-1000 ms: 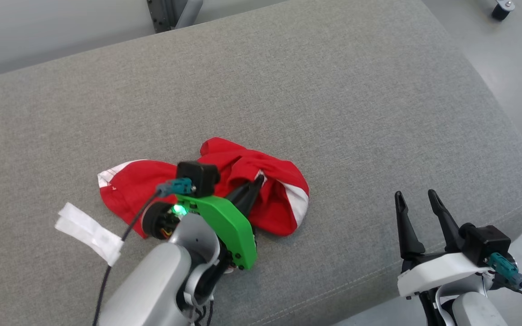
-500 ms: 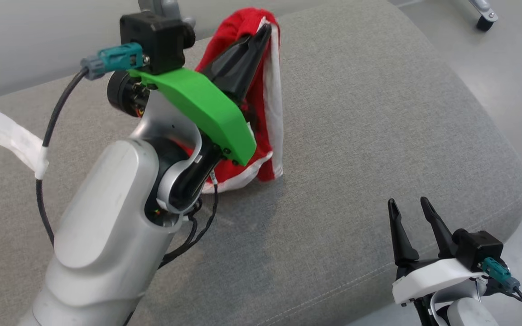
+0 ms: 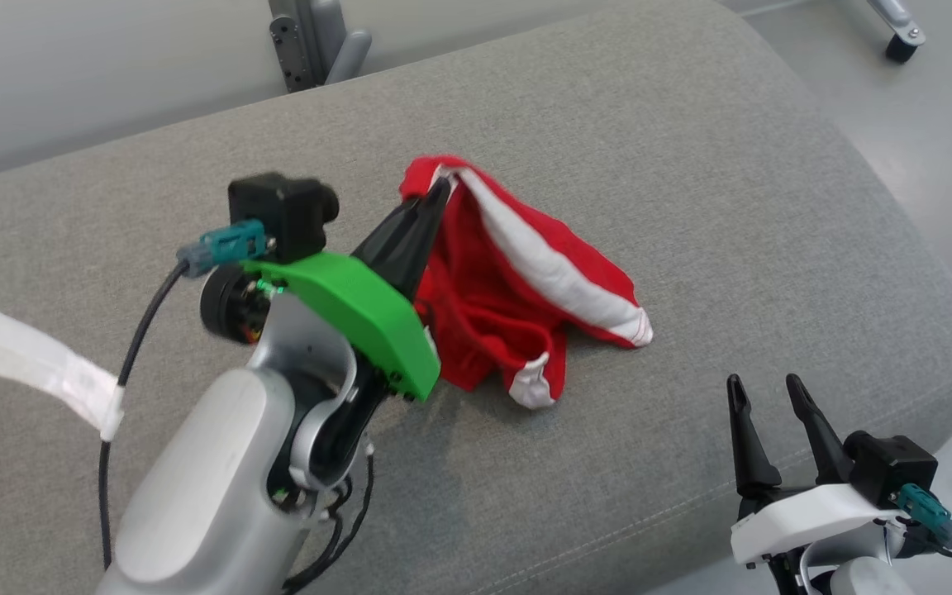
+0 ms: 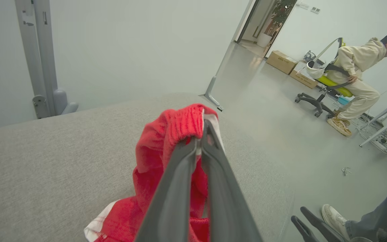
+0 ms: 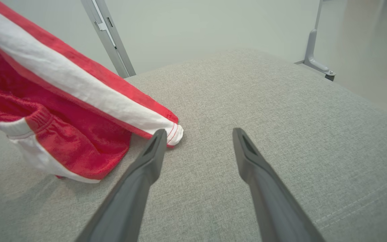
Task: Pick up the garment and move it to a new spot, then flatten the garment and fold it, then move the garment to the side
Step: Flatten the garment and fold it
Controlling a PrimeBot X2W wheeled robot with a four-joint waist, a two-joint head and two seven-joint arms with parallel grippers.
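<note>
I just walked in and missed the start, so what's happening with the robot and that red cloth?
The robot's left gripper is shut on one edge of a red garment with white stripes and holds that edge up above the grey cushion. The rest of the garment hangs down, its lower ends at or close to the cushion. The right gripper is open and holds nothing, near the cushion's front edge. The garment is bunched, not yet flattened or folded.

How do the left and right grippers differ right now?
The left gripper is shut on the red garment; the right gripper is open and empty. The left gripper's mount is green, the right gripper's white. The left gripper hangs over the grey cushion, the right gripper at its near edge. Both have long dark fingers.
</note>
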